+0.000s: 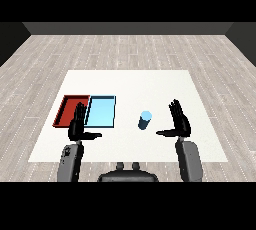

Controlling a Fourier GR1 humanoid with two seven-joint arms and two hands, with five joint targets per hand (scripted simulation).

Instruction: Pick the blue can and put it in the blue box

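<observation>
The blue can (pixel 145 120) stands upright on the white table (pixel 150 84), right of the light blue tray (pixel 101 112). My right hand (pixel 179 122) is open a little to the can's right, fingers straight and thumb pointing left toward it, not touching. My left hand (pixel 78 125) is open too, over the near edge where the red and blue trays meet, thumb pointing right. Nothing is held by either hand.
The red tray (pixel 69 109) lies against the left side of the blue tray, partly hidden by my left hand. Both trays sit toward the table's left. Wooden floor surrounds the table.
</observation>
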